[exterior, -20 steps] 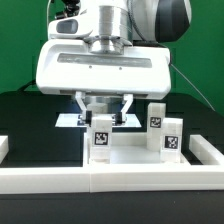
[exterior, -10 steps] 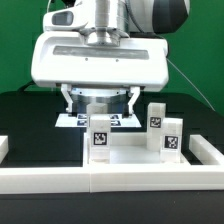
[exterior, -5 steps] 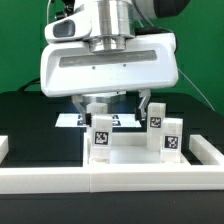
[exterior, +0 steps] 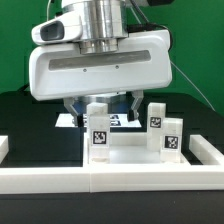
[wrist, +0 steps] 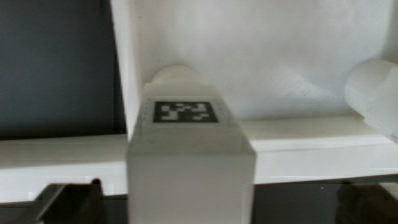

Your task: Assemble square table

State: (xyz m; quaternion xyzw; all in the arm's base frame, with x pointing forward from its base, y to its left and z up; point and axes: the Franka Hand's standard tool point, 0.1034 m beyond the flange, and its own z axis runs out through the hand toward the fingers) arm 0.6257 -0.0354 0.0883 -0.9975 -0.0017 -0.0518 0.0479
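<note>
Square table parts on black surface (exterior: 25, 115), tool overhead.

Item: white tray-like top (exterior: 130, 155) against the long white rail (exterior: 110, 180), rim raised. Three tagged white legs upright on it: one (exterior: 98, 128) toward the exterior view's left, directly beneath the tool (exterior: 100, 108); two (exterior: 157, 117) (exterior: 172, 134) toward its right. Tool fingers (exterior: 72, 110) stand apart, flanking the first leg; contact cannot be told. Marker board (exterior: 68, 120) lies behind.
</note>
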